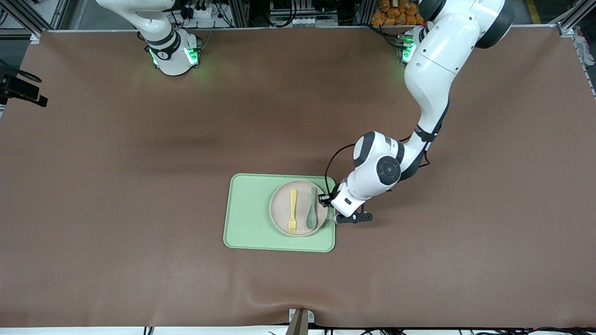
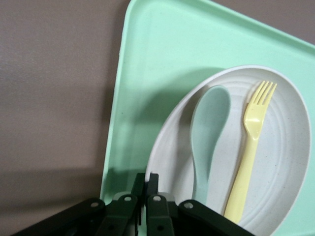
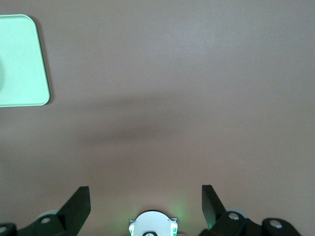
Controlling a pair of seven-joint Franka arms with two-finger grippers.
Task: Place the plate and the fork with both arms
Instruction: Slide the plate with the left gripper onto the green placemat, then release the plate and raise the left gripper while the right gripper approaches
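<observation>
The pale plate (image 1: pixel 281 210) lies on the green tray (image 1: pixel 249 214), at the tray's end toward the left arm. The yellow fork (image 1: pixel 293 209) lies on the plate beside a teal spoon (image 1: pixel 312 211). My left gripper (image 1: pixel 325 200) is low at the plate's edge toward the left arm. In the left wrist view its fingers (image 2: pixel 147 178) are pinched together on the rim of the plate (image 2: pixel 290 162), with the fork (image 2: pixel 251 147) and spoon (image 2: pixel 209 132) just past them. My right gripper (image 3: pixel 145 189) is open and empty, high over bare table near its own base, and waits.
The tray (image 2: pixel 147 73) sits mid-table on the brown cloth; one end of it (image 3: pixel 19 59) shows in the right wrist view. The right arm's green-lit base (image 1: pixel 174 56) and the left arm's base (image 1: pixel 407 49) stand at the table's edge farthest from the front camera.
</observation>
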